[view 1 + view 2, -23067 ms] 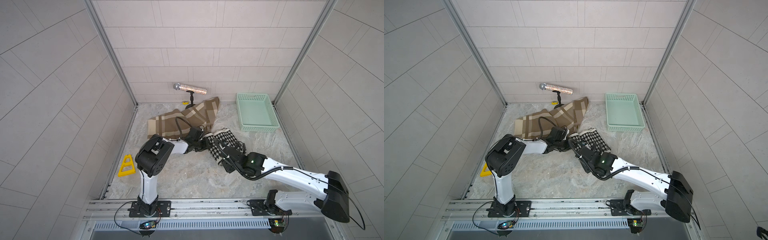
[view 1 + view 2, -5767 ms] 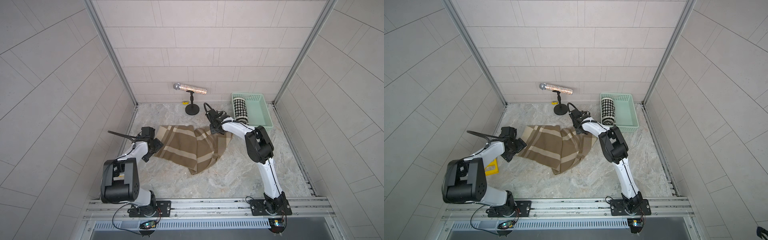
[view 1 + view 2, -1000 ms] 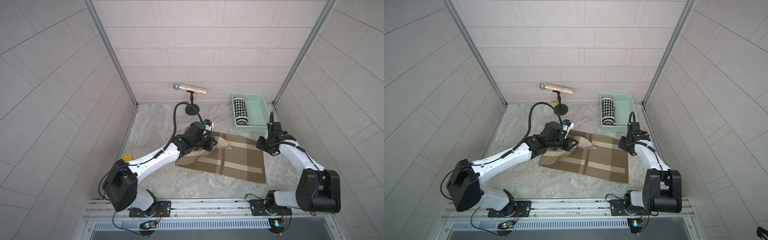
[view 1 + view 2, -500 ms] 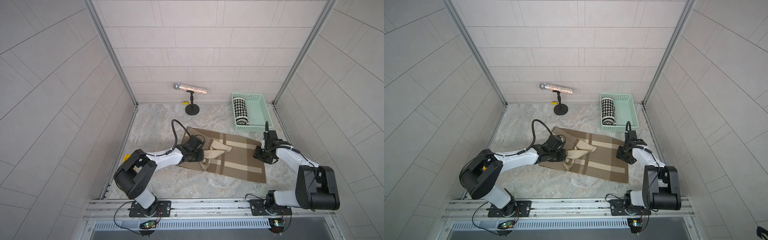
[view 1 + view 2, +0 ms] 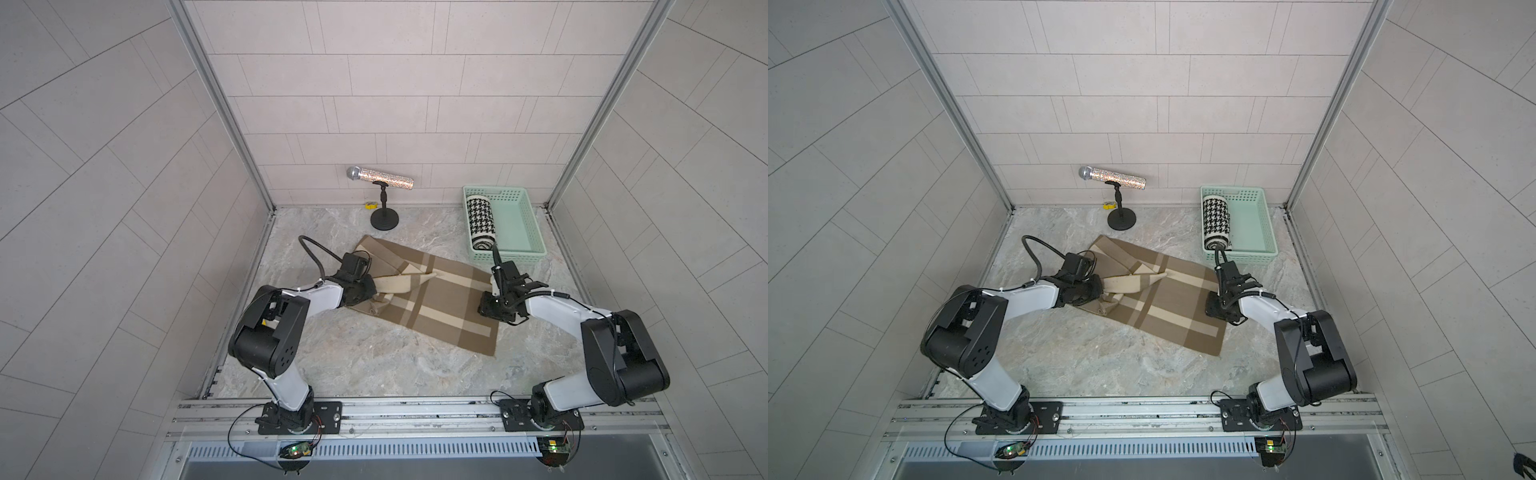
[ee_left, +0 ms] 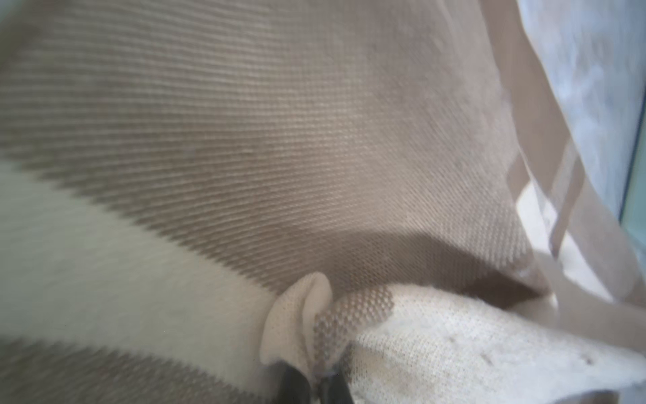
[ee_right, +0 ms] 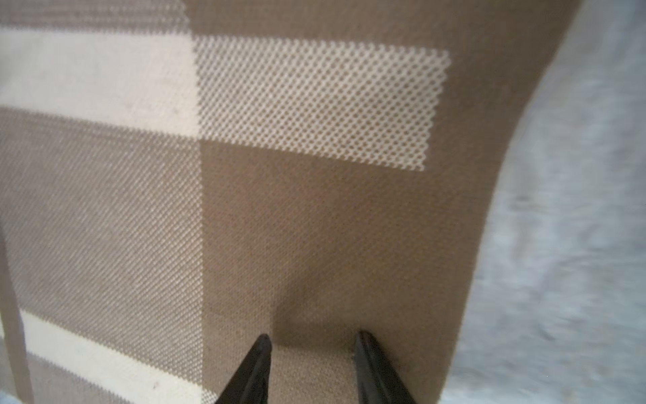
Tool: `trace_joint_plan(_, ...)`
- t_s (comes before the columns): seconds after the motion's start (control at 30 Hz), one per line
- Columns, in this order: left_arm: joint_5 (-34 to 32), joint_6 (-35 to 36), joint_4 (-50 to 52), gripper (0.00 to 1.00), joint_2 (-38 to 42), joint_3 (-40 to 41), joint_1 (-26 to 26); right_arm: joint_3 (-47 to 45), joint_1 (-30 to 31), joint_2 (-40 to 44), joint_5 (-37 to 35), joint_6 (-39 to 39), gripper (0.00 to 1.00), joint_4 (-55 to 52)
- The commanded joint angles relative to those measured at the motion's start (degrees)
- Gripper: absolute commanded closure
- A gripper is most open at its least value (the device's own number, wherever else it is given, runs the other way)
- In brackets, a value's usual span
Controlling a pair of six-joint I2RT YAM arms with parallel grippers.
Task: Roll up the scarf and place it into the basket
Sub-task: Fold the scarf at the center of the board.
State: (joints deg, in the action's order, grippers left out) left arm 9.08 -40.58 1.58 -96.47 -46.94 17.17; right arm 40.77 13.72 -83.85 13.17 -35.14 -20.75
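Note:
A brown and cream plaid scarf [image 5: 440, 299] [image 5: 1167, 299] lies spread across the middle of the marble table, its left end bunched and folded over. My left gripper [image 5: 374, 286] [image 5: 1100, 289] [image 6: 311, 381] is shut on a cream fold of that left end. In the left wrist view the scarf [image 6: 279, 157] fills almost the whole picture. My right gripper [image 5: 484, 309] [image 5: 1210, 309] [image 7: 313, 337] stands open, both tips pressing down on the scarf [image 7: 314, 227] near its right edge. The mint-green basket [image 5: 536, 224] [image 5: 1268, 232] stands at the back right.
A rolled black-and-white houndstooth scarf [image 5: 481, 222] [image 5: 1217, 222] lies along the basket's left side. A glittery microphone [image 5: 380, 178] on a black stand [image 5: 384, 220] is at the back wall, with a small yellow thing [image 5: 370, 204] beside it. Tiled walls close in three sides.
My left gripper has moved to the left and farther away, pulling the scarf's folded end with it. My right gripper has moved left and down onto the scarf's right edge.

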Motion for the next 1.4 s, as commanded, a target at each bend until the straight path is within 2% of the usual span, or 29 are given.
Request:
trace_joint_plan(0.0, -3.4, 1.7, 3.0, 1.00, 1.5, -1.3, -4.7, -2.1, 3.6, -0.2, 0.4, -7.1, 0.57, 0.7)
trace_joint_plan(0.1, -1.5, 3.9, 3.0, 1.00, 4.2, -2.3, -4.9, 0.3, 3.6, 1.6, 0.5, -7.9, 0.55, -0.4)
trace_joint_plan(0.3, 1.9, 3.1, 0.5, 1.00, 8.1, 0.7, -2.1, 11.5, 4.4, 1.5, -2.0, -8.1, 0.51, -3.9)
trace_joint_plan(0.5, 3.4, 2.5, -0.8, 1.00, 9.2, 1.7, -1.4, 23.8, 8.9, -7.2, -2.2, -9.9, 0.42, -2.7)
trace_joint_plan(0.67, 4.0, 1.8, -1.1, 1.00, 9.4, 2.5, 0.5, 30.2, 10.3, -15.8, 0.5, -12.0, 0.37, -1.4)
trace_joint_plan(1.13, 5.5, -0.1, -2.9, 1.00, 8.9, 5.8, 1.9, 26.0, 12.8, -24.8, 8.5, -20.1, 0.39, 11.9)
trace_joint_plan(1.37, 5.9, -0.5, -3.2, 1.00, 8.6, 5.8, 2.1, 26.5, 13.0, -27.2, 9.9, -21.1, 0.50, 14.5)
